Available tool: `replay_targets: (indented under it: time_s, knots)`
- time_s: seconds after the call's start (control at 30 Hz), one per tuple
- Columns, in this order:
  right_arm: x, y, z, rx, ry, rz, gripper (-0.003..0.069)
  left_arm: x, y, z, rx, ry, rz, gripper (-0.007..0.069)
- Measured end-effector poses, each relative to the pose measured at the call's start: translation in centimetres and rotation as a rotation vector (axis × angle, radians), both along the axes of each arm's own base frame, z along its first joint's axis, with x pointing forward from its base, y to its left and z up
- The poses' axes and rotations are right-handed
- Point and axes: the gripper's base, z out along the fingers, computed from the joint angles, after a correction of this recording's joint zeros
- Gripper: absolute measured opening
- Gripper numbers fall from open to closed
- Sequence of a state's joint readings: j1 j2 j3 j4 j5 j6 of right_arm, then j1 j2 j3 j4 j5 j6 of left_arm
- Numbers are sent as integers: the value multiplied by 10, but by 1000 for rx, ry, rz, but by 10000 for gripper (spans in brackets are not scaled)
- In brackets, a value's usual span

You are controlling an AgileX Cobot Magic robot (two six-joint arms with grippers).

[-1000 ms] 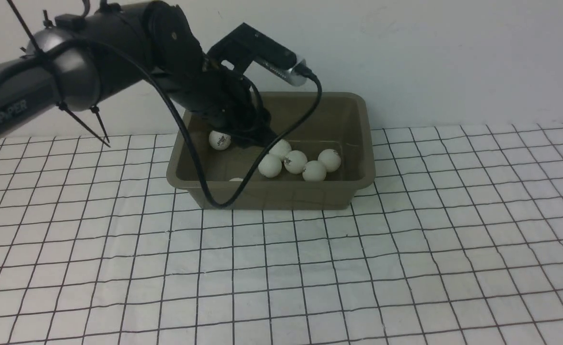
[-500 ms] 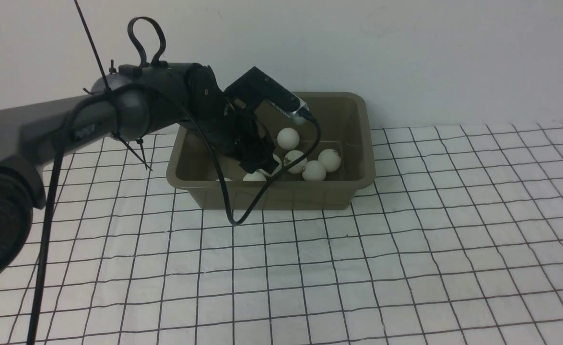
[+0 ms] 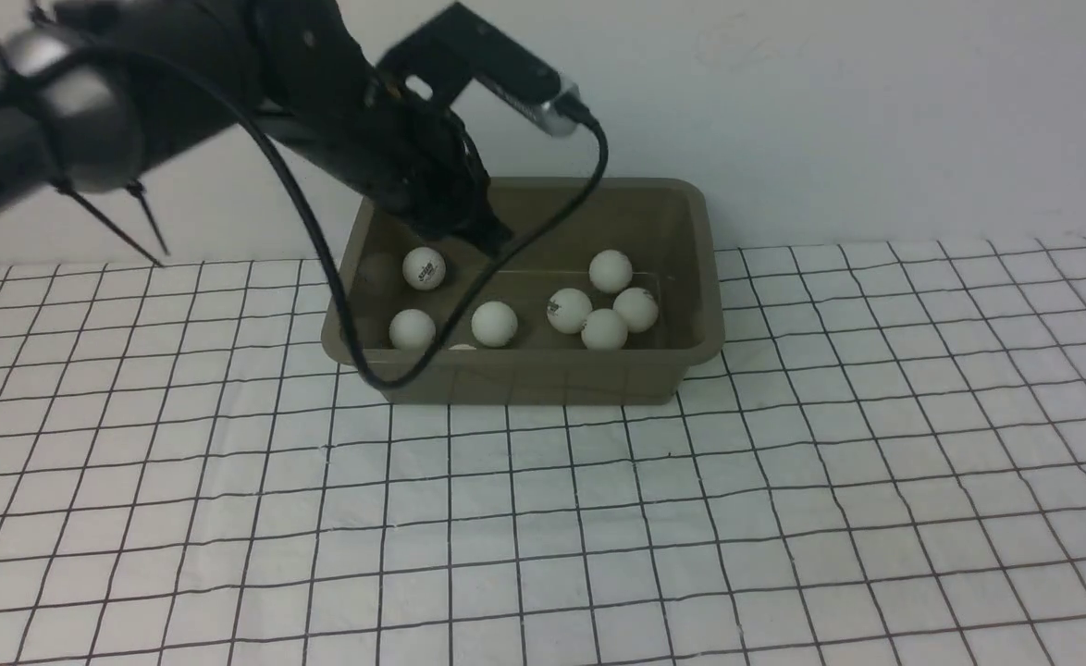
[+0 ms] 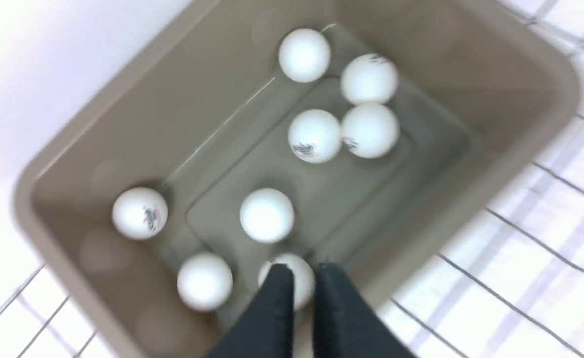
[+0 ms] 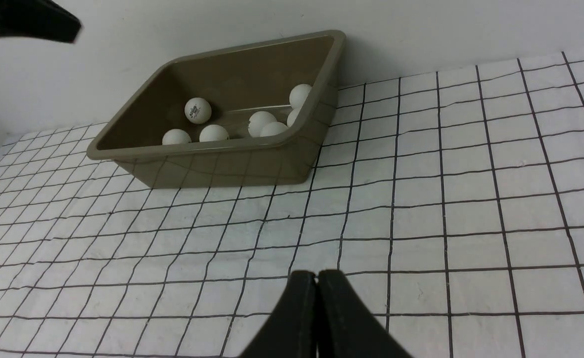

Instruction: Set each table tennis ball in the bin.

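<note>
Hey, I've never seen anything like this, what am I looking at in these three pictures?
It is a robot with two arms, each ending in a claw, and its job is dropping table tennis balls into a bin. The wide picture looks forward from between the arms: the black left arm reaches over the olive-brown bin, which sits on a white checked cloth. The other two pictures come from small cameras on the wrists. The left wrist view looks straight down into the bin, where eight table tennis balls lie; the left claw hangs above them, nearly shut and empty. The right wrist view shows the right claw shut, holding nothing, well above the cloth, away from the bin.
</note>
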State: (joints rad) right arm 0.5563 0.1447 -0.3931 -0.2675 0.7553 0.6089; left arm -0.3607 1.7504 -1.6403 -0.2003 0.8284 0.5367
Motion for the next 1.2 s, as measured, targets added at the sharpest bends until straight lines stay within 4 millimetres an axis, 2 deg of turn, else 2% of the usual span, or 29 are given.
replay_targets:
  time_s: [0.13,0.27,0.43,0.57,0.63,0.7,0.77,0.83,0.93,1.07,1.1,1.2]
  knots:
    - [0,0,0,0,0,0,-18,-42,12,51,-48,-32,-17,-4]
    - [0,0,0,-1,0,0,-18,-72,18,85,-143,-84,-29,-4]
    - [0,0,0,-1,0,0,-18,-82,19,93,-173,-75,-49,-4]
    - [0,0,0,-1,0,0,-18,-82,31,81,-4,-43,-17,-4]
    - [0,0,0,-2,1,-1,-18,-84,48,71,110,-59,87,-4]
    - [0,0,0,-2,1,-1,-18,-93,66,68,129,-100,207,-4]
    - [0,0,-1,-5,7,-3,-18,-109,94,59,74,-187,389,-4]
    - [0,0,-1,-6,10,-3,-18,-129,121,51,-75,-305,566,-4]
    - [0,0,-1,-7,11,-4,-18,-151,148,33,-181,-403,699,-4]
    - [0,0,-1,-7,11,-4,-18,-185,172,-3,-287,-488,826,-4]
    - [0,0,-1,-7,11,-4,-18,-199,176,-15,-316,-503,859,-4]
    - [0,0,-1,-7,11,-4,-18,-223,178,-29,-358,-526,903,-4]
